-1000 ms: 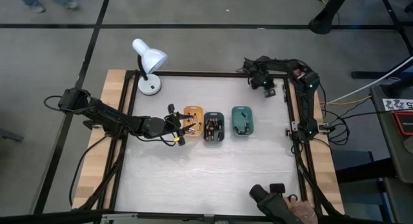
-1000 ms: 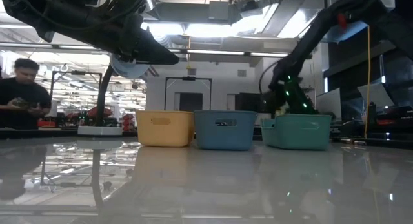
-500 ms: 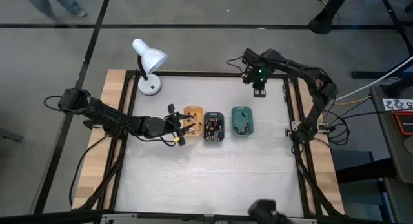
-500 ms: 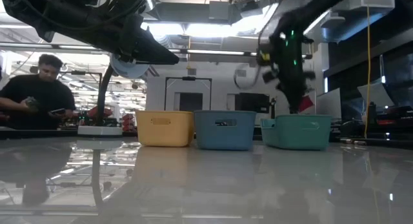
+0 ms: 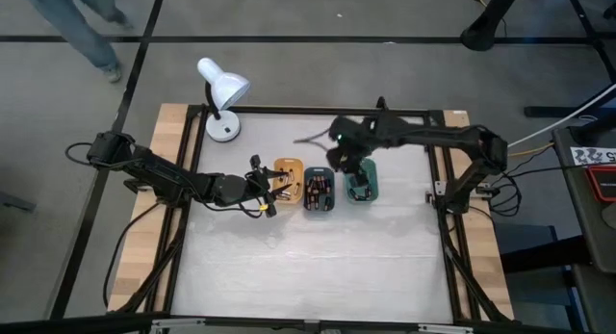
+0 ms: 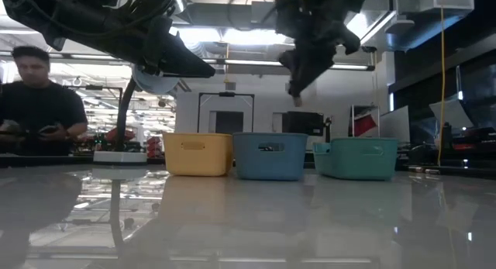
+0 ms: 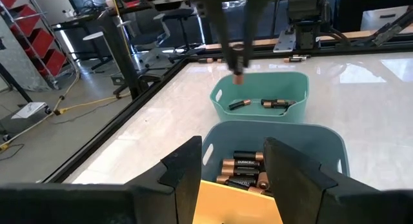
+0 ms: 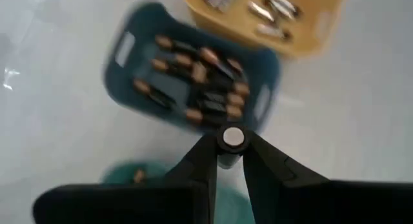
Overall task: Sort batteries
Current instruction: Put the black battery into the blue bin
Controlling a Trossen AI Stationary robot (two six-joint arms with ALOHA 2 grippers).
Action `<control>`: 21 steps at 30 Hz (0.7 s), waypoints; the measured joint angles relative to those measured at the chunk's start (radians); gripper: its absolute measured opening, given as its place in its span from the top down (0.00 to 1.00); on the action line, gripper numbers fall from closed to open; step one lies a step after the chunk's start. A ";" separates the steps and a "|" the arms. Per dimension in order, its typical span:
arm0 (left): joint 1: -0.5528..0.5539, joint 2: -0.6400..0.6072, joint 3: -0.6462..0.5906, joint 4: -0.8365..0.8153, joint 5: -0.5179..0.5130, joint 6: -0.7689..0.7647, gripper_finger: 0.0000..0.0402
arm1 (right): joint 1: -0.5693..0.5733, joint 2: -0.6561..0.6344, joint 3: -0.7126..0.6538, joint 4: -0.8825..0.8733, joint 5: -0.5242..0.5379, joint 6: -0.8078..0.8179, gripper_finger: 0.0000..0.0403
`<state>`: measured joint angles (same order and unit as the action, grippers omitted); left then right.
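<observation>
Right end effector (image 8: pixel 231 141) clenched on one battery (image 8: pixel 232 139), seemingly above the teal tray (image 5: pixel 319 192); left end effector (image 7: pixel 229 161) released.

The lower half of the white tabletop (image 5: pixel 308 267) is left unobstructed; the centre is occupied by orange (image 5: pixel 288 170), dark teal (image 5: pixel 319 205) and green (image 5: pixel 371 188) plastic trays, the upper left by a white desk lamp (image 5: pixel 221 91).

orange tray (image 5: pixel 288 169), dark teal tray (image 5: pixel 319 203) — green tray (image 5: pixel 371 180)
</observation>
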<state>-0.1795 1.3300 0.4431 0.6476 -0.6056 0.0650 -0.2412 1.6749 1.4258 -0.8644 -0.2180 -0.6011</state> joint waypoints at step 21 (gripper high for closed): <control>0.000 0.000 0.000 0.001 0.000 0.002 0.61 | 0.084 0.158 -0.001 0.139 0.005 0.099 0.78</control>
<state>-0.1795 1.3300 0.4431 0.6484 -0.6056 0.0670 -0.1574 1.8325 1.4250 -0.7252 -0.2135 -0.5016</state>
